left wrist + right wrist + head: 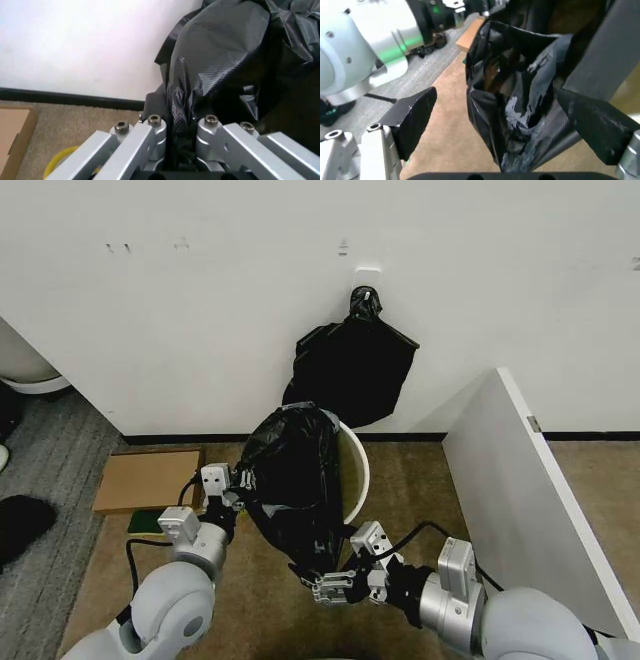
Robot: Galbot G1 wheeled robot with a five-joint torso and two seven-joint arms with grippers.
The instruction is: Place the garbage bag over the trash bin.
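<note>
The glossy black garbage bag [295,485] is draped over the tilted white trash bin, whose rim [360,470] shows along the bag's right side. My left gripper [235,488] is at the bag's left edge. In the left wrist view, the left gripper [180,129] is shut on a fold of the garbage bag [225,63]. My right gripper [338,578] is at the bag's lower end. In the right wrist view, the right gripper [495,101] stands open with the hanging garbage bag [520,112] between its spread fingers.
A black knotted bundle [355,365] hangs on the wall behind the bin. Flat cardboard [145,478] lies on the carpet to the left, with a yellow tape roll [55,165] near it. A white panel [530,500] slants along the right.
</note>
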